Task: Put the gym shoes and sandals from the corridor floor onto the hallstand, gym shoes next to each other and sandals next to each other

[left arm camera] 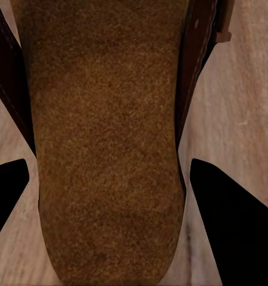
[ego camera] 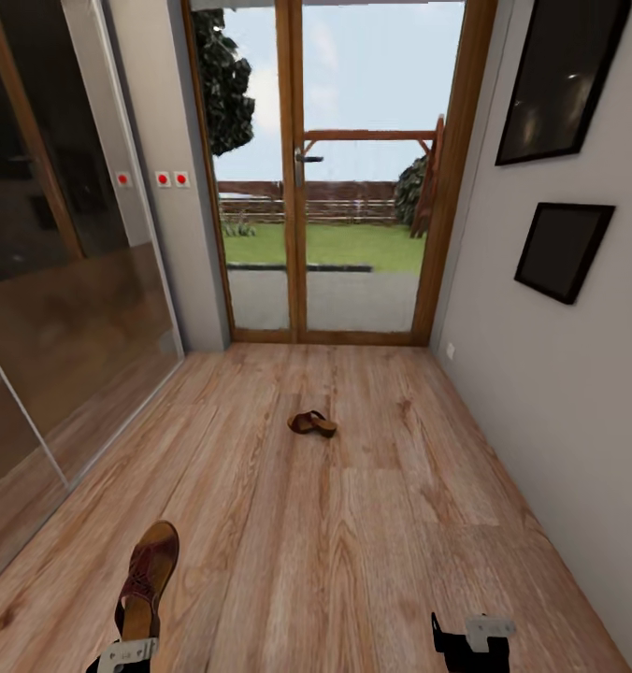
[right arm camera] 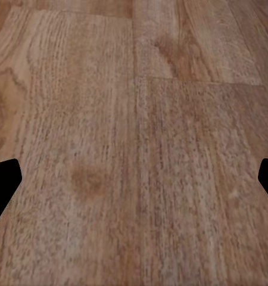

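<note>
The left tool [ego camera: 129, 651] is gripping a dark brown sandal [ego camera: 149, 577] by its heel end, low at the near left of the corridor floor [ego camera: 353, 523], with the sandal's toe pointing away toward the far end. In the left wrist view the tool's two dark fingers [left arm camera: 229, 229] are sitting on either side of the sandal's [left arm camera: 104, 149] tan footbed, pressed close against its edges, with floor planks [left arm camera: 247, 89] showing beyond. The right tool [ego camera: 466, 640] is hovering at the near right above bare planks; in the right wrist view its fingertips [right arm camera: 4, 182] are standing wide apart at the two borders, spread and holding nothing, over the wood grain [right arm camera: 134, 149].

Farther along, near the middle of the floor, the second sandal [ego camera: 312, 423] is lying by itself, well apart from both tools. On the left, a glass-fronted wall panel [ego camera: 64, 280] is running along the corridor. On the right wall two dark framed pictures [ego camera: 563, 250] are hanging, one above the other. At the far end a wood-framed glass door [ego camera: 339, 178] is closing off the corridor, with grass and a fence visible through it.
</note>
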